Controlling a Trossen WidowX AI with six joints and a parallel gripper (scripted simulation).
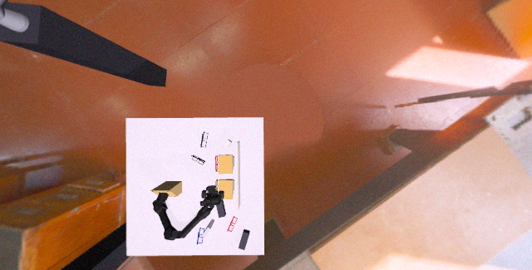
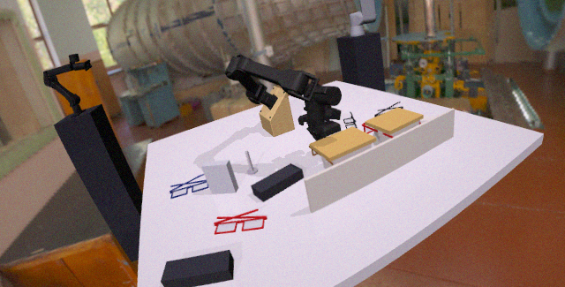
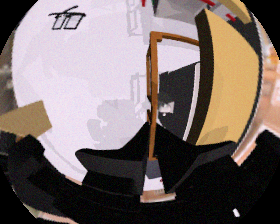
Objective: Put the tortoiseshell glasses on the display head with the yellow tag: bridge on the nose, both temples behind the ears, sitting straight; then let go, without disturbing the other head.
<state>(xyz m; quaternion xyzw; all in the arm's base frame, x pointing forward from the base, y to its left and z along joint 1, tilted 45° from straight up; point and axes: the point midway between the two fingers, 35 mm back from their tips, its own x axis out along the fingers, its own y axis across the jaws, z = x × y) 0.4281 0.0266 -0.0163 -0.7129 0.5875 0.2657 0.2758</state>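
Observation:
The tortoiseshell glasses (image 3: pixel 154 60) show orange-brown in the wrist view, with the front upright and one temple reaching along the near head's side. My gripper (image 3: pixel 150 124) is shut on their front frame. The near display head (image 1: pixel 226 190) (image 2: pixel 344 143) (image 3: pixel 231 85), with a flat tan top, is right beside the fingers. The other head (image 1: pixel 225 164) (image 2: pixel 394 120) stands farther along the row and wears red glasses (image 1: pixel 216 164). No yellow tag can be made out. The far temple and the nose contact are hidden; I cannot tell whether the bridge touches the nose.
A pale upright board (image 1: pixel 238 174) (image 2: pixel 380 163) runs behind both heads. A dark block (image 2: pixel 277 182), a thin peg (image 2: pixel 250 162) and a grey block (image 2: pixel 221 177) stand beside the row. Red glasses (image 2: pixel 240 223), blue glasses (image 2: pixel 189 186) and a tan wedge (image 2: pixel 277 117) are also there.

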